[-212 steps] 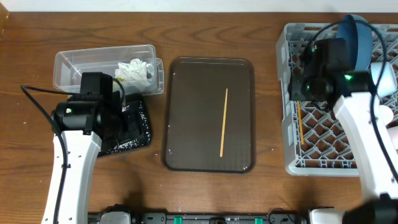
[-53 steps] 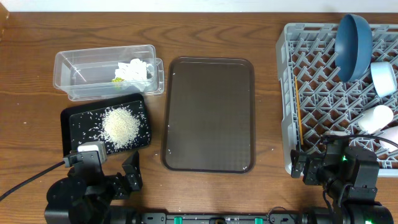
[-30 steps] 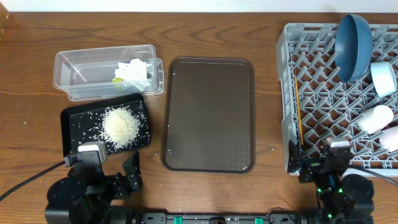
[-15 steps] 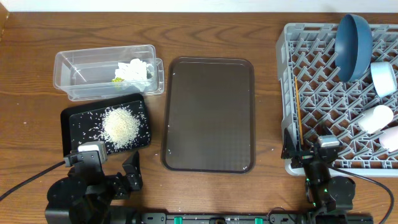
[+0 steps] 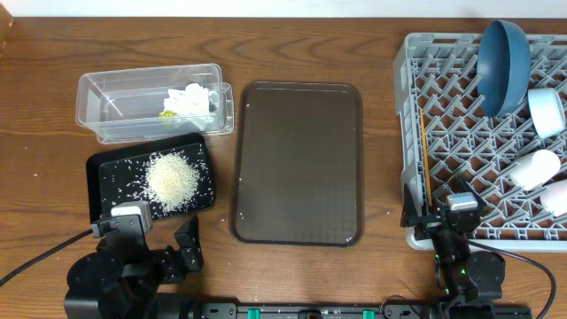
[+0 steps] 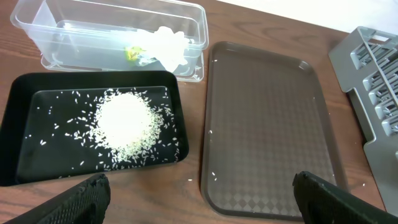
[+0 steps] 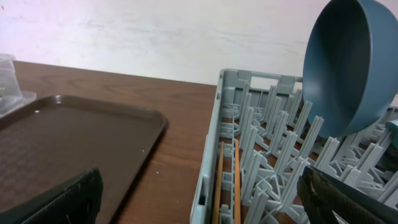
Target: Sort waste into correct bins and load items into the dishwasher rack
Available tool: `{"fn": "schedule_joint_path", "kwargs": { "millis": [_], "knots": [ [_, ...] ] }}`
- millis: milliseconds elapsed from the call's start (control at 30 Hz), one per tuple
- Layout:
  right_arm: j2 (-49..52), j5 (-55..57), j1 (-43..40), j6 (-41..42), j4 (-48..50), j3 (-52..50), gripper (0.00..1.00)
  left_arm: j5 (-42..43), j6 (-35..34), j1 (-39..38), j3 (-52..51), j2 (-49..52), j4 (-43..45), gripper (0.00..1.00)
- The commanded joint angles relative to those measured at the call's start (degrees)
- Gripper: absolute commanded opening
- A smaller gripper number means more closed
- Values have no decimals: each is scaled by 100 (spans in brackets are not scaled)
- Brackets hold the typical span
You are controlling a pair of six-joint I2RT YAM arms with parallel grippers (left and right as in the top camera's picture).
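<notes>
Brown wood grain covers the desk (image 5: 292, 44), with a pale wall behind it. The left jaws, low at the near edge at about 7 o'clock, gape wide and hold nothing. Their dark fingers (image 6: 81, 198) fill both lower corners of the wrist view.

At 12 o'clock from them lies the black tray (image 5: 99, 168), carrying a heap of rice (image 5: 171, 180) and scattered grains. Just beyond it stands the clear tub (image 5: 93, 93), with white napkins (image 5: 190, 99) and the yellow-green wrapper (image 5: 166, 113) inside. The brown tray (image 5: 297, 164) lies at 3 o'clock of both.

The right jaws, at about 5 o'clock on the desk, are spread just as wide and grip nothing. They sit by the near-left corner of the grey rack (image 5: 412, 133). Inside the rack:
- The chopsticks (image 5: 426, 168) lie along its left wall.
- The dark-blue bowl (image 5: 503, 66) stands on edge toward 1 o'clock.
- The light-blue bowl (image 5: 547, 111) is just beside the dark-blue bowl, at 4 o'clock of it.
- Two white cups (image 5: 530, 168) lie on their sides at the right wall, at 3 o'clock.
</notes>
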Motion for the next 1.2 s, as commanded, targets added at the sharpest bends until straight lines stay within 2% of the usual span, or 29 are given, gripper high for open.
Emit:
{"fn": "schedule_joint_path", "kwargs": {
  "millis": [0, 767, 933, 1167],
  "knots": [
    [-39, 39, 33, -96, -7, -24, 99, -50, 55, -9, -11, -15, 13, 96],
    [-39, 37, 33, -96, -7, -24, 99, -48, 55, -9, -13, -17, 15, 96],
    [-39, 37, 33, -96, -7, -24, 99, -96, 70, 39, -44, -63, -232, 97],
    [-39, 37, 33, -96, -7, -24, 99, -96, 81, 240, -957, -553, 310, 97]
  ]
}}
